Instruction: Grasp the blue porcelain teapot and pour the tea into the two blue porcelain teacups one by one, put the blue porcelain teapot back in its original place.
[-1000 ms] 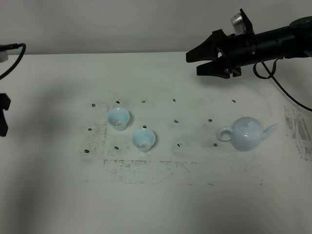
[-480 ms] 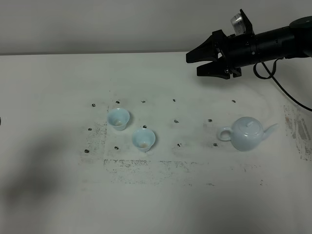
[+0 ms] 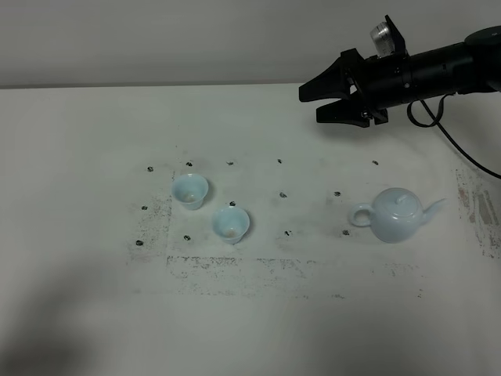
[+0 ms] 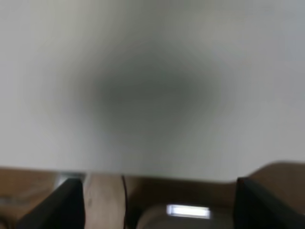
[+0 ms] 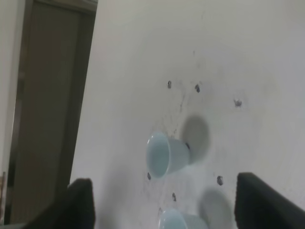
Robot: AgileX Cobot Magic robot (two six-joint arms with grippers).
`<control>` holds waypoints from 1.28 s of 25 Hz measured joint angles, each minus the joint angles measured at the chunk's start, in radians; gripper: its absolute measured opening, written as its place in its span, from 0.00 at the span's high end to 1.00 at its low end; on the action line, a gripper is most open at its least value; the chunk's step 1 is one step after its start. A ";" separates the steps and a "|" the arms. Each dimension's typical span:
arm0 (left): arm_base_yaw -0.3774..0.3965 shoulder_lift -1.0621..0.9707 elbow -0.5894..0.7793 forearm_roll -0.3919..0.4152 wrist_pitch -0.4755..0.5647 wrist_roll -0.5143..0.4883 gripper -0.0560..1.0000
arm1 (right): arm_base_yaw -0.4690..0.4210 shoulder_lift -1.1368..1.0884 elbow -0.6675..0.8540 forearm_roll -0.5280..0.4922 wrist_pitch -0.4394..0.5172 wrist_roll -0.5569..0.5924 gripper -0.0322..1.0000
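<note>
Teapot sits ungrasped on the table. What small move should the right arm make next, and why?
Probably lower the right gripper toward the teapot, aiming at its loop handle. The gripper hangs open and empty, well beyond the pot, and the handle faces the teacups, unobstructed.

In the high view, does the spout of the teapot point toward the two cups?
No, the teapot has its spout pointing right, away from the cups, and its handle faces them.
</note>
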State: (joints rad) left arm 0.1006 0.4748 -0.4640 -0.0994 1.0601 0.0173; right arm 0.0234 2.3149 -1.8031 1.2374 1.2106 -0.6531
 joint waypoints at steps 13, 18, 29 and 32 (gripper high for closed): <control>0.000 -0.469 0.005 -0.021 0.002 -0.005 0.36 | 0.000 -0.133 -0.074 -0.243 0.002 0.098 0.40; 0.000 -0.470 0.005 -0.021 0.002 -0.005 0.36 | 0.018 -0.202 -0.079 -0.423 0.002 0.191 0.40; 0.000 -0.479 0.005 -0.022 0.002 -0.003 0.36 | 0.169 -0.323 -0.079 -0.901 0.006 0.413 0.40; 0.000 -0.479 0.005 -0.022 0.002 -0.003 0.36 | 0.200 -0.346 -0.063 -0.958 0.004 0.459 0.40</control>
State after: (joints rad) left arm 0.1006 -0.0039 -0.4586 -0.1210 1.0622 0.0147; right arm 0.2230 1.9687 -1.8661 0.2798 1.2149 -0.1938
